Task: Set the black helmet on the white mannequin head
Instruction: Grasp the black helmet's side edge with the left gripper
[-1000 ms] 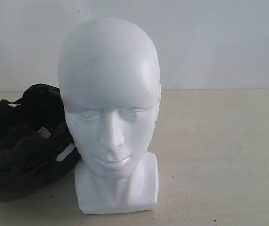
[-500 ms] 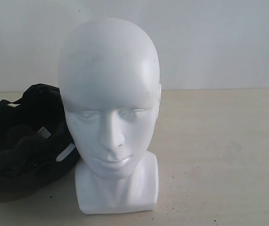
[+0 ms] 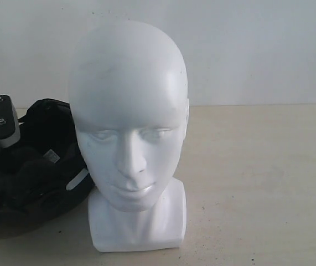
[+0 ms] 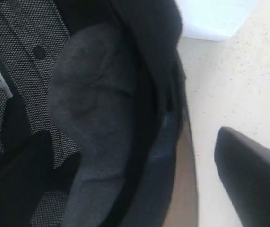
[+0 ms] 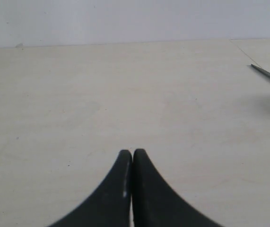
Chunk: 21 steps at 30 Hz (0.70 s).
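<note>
White and glossy, the head (image 3: 127, 111) is standing upright on its blocky neck base on the pale surface (image 3: 257, 183), facing the exterior camera, with a plain wall (image 3: 257, 50) rising behind it. Its crown is sitting bare.

Just beside it, on the left side of the exterior view, the helmet (image 3: 41, 166) is lying on the surface with its opening turned up and toward the camera, so the dark lining is showing. Its near edge is running behind the head's cheek and neck base; whether the two are touching I cannot tell.

The left arm (image 3: 1, 119) is reaching down over the far left part of the helmet. In the left wrist view the left hand (image 4: 130, 137) is sitting wide apart, straddling the helmet's rim: one dark finger (image 4: 253, 184) is hanging outside the shell over the bare surface, and a dark shape that looks like the other finger is lying inside, against the mesh lining (image 4: 26, 33) and beside a grey pad (image 4: 92, 118). Neither finger is visibly pressing on the rim.

The right hand (image 5: 132, 156) is not appearing in the exterior view. Its own camera is showing the two black fingers pressed together, tip against tip, gripping nothing, hovering over bare surface well away from both helmet and head.
</note>
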Available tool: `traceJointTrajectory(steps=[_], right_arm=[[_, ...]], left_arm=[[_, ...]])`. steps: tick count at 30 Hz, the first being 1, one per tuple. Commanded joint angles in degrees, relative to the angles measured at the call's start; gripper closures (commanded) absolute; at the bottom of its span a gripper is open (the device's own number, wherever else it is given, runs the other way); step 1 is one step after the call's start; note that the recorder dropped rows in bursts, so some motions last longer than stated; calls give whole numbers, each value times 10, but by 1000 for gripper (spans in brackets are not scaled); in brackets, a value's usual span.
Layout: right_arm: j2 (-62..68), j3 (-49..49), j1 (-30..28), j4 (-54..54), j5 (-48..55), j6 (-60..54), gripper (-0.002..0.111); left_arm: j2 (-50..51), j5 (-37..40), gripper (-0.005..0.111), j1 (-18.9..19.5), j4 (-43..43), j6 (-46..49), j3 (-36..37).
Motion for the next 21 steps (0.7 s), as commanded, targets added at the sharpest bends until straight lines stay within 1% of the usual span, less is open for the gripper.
traceJointTrajectory(steps=[1, 7, 15, 21], right_arm=[[-2, -1, -1, -4, -6, 0, 108], [-2, -1, -1, -4, -6, 0, 108], [-2, -1, -1, -4, -6, 0, 108], [-2, -1, -1, -4, -6, 0, 108]], left_arm=[[20, -15, 21, -3, -6, 14, 3], [39, -16, 21, -3, -32, 26, 3], [64, -18, 21, -3, -32, 32, 3], [83, -38, 21, -3, -41, 32, 3]])
